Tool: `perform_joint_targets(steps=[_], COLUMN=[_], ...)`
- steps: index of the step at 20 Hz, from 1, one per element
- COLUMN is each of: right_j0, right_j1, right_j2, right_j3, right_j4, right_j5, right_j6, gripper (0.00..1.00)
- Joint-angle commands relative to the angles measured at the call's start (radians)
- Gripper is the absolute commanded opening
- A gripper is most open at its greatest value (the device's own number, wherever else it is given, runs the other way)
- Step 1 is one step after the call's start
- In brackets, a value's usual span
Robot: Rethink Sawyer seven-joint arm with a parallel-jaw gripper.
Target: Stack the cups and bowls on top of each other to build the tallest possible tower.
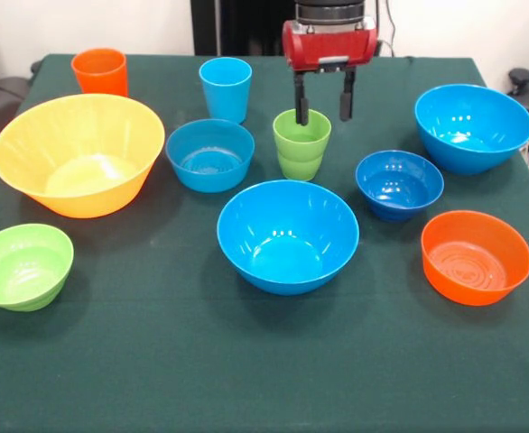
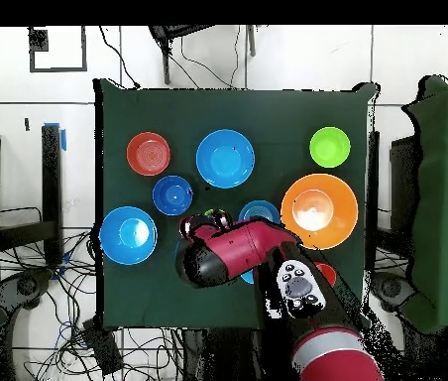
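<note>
gripper (image 1: 323,115) spread open over the lime green cup (image 1: 301,144) standing mid-table between the bowls, one finger above its opening; probably light, stiff, slick plastic, best pinched at the rim wall.

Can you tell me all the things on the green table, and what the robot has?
cups: 3; orange far left, light blue far middle, lime green under the gripper.
bowls: 7, all apart; yellow-orange left, lime green near left, medium light blue middle, bright blue near middle, bright blue far right, dark blue right, orange near right.
table: 1, dark green cloth.
gripper: 1, red and black, jaws open over the lime green cup's rim.
</note>
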Motion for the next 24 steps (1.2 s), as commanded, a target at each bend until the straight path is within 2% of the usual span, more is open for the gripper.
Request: perform_joint_targets(steps=[1, 8, 12, 18, 24], right_j0=[-0.015, 0.002, 0.033, 0.028, 0.039], right_j1=[0.122, 0.190, 0.247, 0.252, 0.225], right_j2=[0.117, 0.120, 0.095, 0.083, 0.079], right_j3=[-0.097, -0.137, -0.178, -0.170, -0.157], right_j4=[-0.112, -0.120, -0.137, -0.111, -0.116], right_j5=[0.105, 0.079, 0.035, 0.024, 0.051], right_j6=[-0.157, -0.108, -0.073, -0.039, -0.058], gripper=[1.00, 1.00, 1.00, 1.00, 1.00])
